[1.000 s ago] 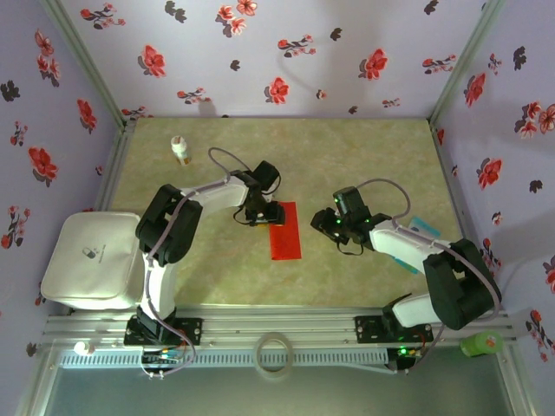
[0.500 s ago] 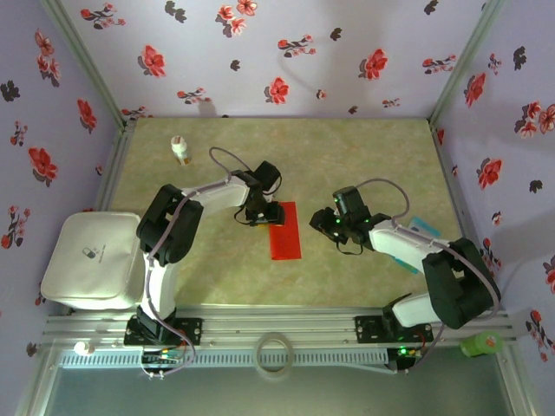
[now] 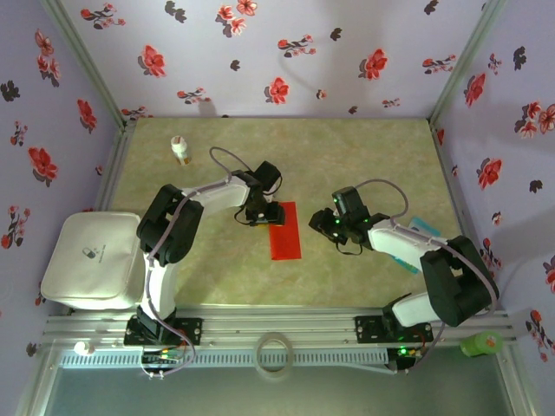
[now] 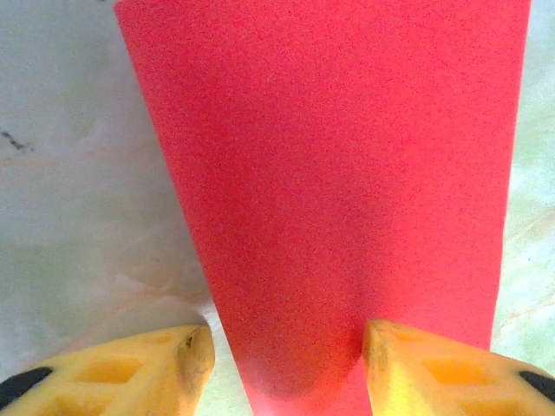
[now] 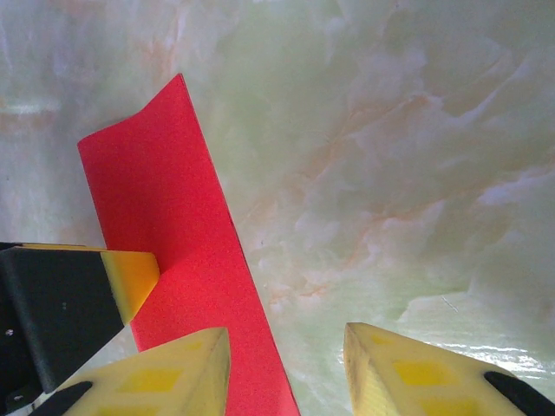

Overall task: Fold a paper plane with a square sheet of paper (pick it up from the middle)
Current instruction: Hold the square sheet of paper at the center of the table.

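Where the left tool (image 4: 286, 351) sits, grainy red paper (image 4: 329, 173) runs narrow.

Lilac walls (image 3: 260, 52) with red and dark flowers (image 3: 277, 89) around a pale marbled tabletop (image 3: 364, 156)

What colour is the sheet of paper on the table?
The paper is plain bright red; clearest in the left wrist view.

You've got one red sheet of paper (image 3: 286, 239). Two grippers: left gripper (image 3: 265, 217), right gripper (image 3: 324, 224). Then one white bottle (image 3: 180, 150), one white box (image 3: 91, 260), one teal card (image 3: 424, 227), one green object (image 3: 479, 344), and one ring (image 3: 275, 354) on the front rail.
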{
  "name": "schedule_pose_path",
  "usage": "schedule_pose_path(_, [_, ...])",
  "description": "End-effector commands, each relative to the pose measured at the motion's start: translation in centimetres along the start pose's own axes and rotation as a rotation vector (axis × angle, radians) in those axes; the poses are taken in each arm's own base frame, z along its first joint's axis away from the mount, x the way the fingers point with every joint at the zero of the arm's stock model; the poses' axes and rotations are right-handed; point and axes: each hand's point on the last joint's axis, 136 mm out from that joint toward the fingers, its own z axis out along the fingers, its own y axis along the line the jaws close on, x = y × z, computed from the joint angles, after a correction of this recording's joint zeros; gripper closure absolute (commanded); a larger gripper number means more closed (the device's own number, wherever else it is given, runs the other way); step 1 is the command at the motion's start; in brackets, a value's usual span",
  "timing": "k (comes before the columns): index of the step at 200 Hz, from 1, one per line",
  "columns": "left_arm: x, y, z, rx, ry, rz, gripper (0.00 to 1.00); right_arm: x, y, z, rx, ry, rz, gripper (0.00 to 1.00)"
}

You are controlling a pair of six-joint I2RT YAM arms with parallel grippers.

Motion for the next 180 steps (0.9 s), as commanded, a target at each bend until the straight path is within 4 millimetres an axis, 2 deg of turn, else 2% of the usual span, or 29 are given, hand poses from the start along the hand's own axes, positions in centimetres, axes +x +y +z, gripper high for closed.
schedule_pose_path(1, [2.81,4.48,4.47,-0.163,0.104,-0.014,0.48,0.12,-0.24,0.26,0.004,0.010,0.026,0.60])
schedule_pose_path(103, [2.67,4.96,4.05,-0.191,0.097,0.008,0.50,0.16,-0.47,0.35,0.014,0.009,0.030,0.59])
schedule_pose_path(180, [2.69,5.11,4.17,-0.204,0.108,0.014,0.46,0.24,-0.26,0.43,0.009,0.014,0.027,0.58])
